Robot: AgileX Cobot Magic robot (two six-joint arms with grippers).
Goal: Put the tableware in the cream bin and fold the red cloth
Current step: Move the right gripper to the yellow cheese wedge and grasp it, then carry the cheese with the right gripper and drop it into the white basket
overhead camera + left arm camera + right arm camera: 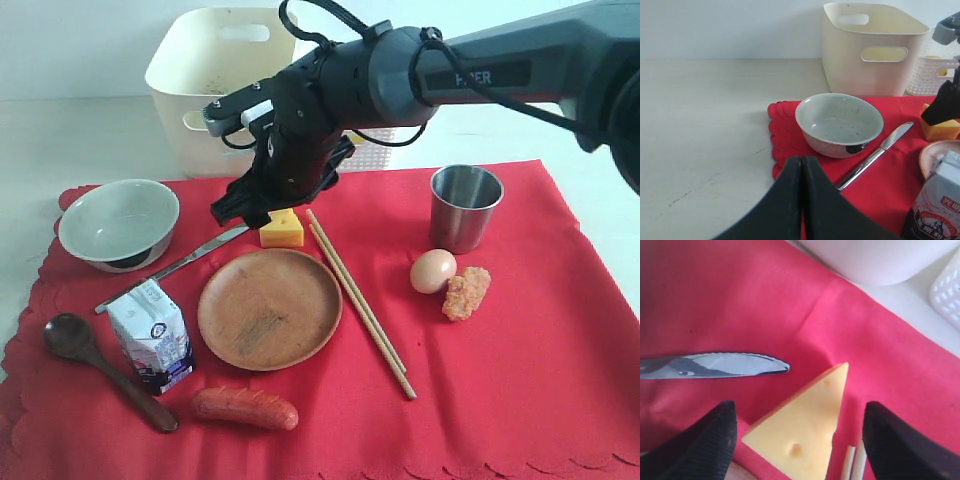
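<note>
1. My right gripper point(243, 208) hangs low with its jaws spread wide and nothing pinched. The cheese wedge point(807, 415) sits directly under it, between the two fingers.
2. Cheese is not tableware, yet I judge it is the real target, not the metal knife point(715, 365), whose tip lies just beside one finger, or the wooden chopsticks point(360, 305), whose ends lie just beside the other.
3. I'd stay over the cheese, square the jaws across it, and close without gathering the red cloth point(520, 380) beneath.
4. The cream bin point(200, 110) stands just beyond the gripper, off the cloth, so the carry is short.
5. My left gripper point(801, 165) is pressed together and empty, well away, with the white bowl point(839, 122) ahead of it.
</note>
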